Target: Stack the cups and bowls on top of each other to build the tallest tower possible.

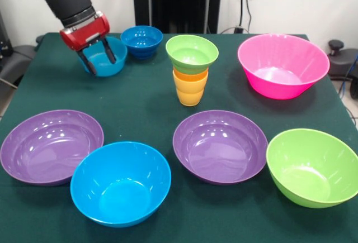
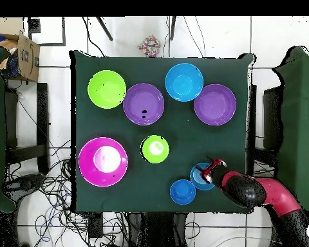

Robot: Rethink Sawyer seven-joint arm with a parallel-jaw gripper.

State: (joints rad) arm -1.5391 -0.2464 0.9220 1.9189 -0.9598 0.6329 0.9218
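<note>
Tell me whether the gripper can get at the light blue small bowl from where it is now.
Probably yes. The gripper hangs open right at the light blue small bowl, fingers astride its near rim. Nothing sits between them; the dark blue bowl stands clear beside it.

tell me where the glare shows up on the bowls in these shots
Front view: small white highlights dot the inner walls of the left purple bowl and large blue bowl. Overhead view: a broad white patch washes out the pink bowl floor.

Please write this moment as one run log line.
gripper: open, at light blue bowl | tower: small green bowl on two cups | dark blue bowl: unstacked
</note>
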